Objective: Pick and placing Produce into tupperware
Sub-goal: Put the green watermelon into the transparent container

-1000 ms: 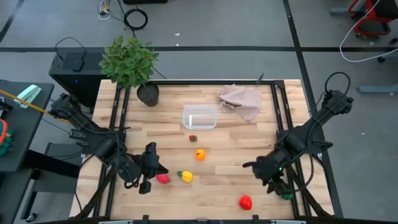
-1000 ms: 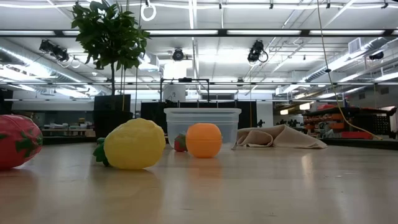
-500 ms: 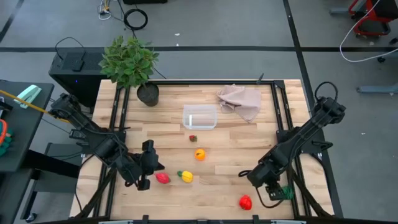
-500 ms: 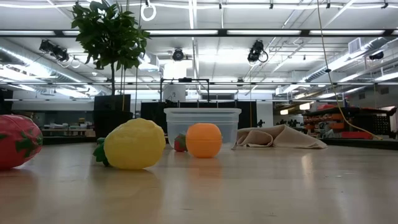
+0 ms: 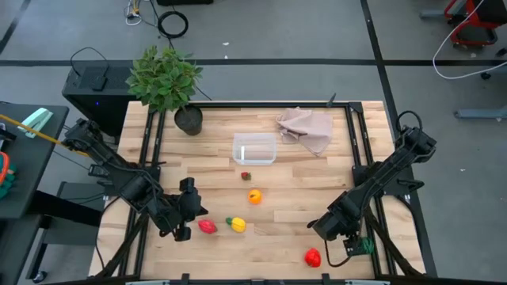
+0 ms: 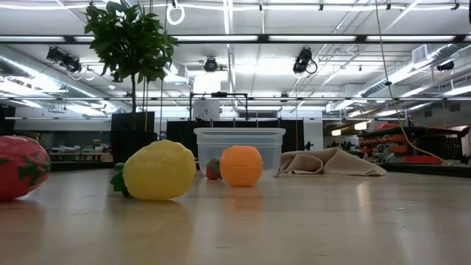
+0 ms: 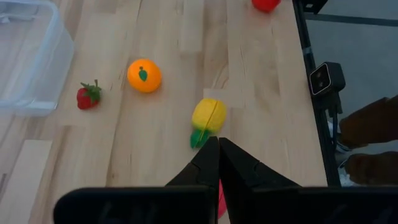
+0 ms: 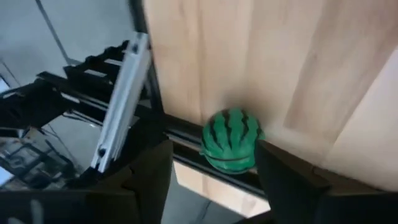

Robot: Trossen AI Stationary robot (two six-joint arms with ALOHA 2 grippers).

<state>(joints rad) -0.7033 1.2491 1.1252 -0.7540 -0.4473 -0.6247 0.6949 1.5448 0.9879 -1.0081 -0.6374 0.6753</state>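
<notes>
The clear tupperware (image 5: 254, 149) (image 6: 239, 141) stands mid-table. On the wood lie a strawberry (image 5: 245, 176), an orange (image 5: 254, 197), a yellow fruit (image 5: 237, 224) (image 7: 209, 116), a red fruit (image 5: 207, 226) and a second red one (image 5: 313, 256). A green striped watermelon (image 8: 231, 141) (image 5: 365, 246) rests on the black rail at the table's right edge. My left gripper (image 7: 219, 140) (image 5: 184, 231) is shut and hovers just left of the red fruit. My right gripper (image 8: 214, 186) (image 5: 352, 247) is open, with its fingers still above and short of the watermelon.
A potted plant (image 5: 166, 79) stands at the far left corner. A beige-pink cloth (image 5: 307, 127) lies at the far right, beside the tupperware. Black frame rails run along the table's left and right edges. Bare wood shows between the fruits and the near edge.
My right arm's wrist has swung toward the table's left and near edge, and its gripper has turned back toward the watermelon on the right rail. The fruits and the tupperware have stayed where they were.
</notes>
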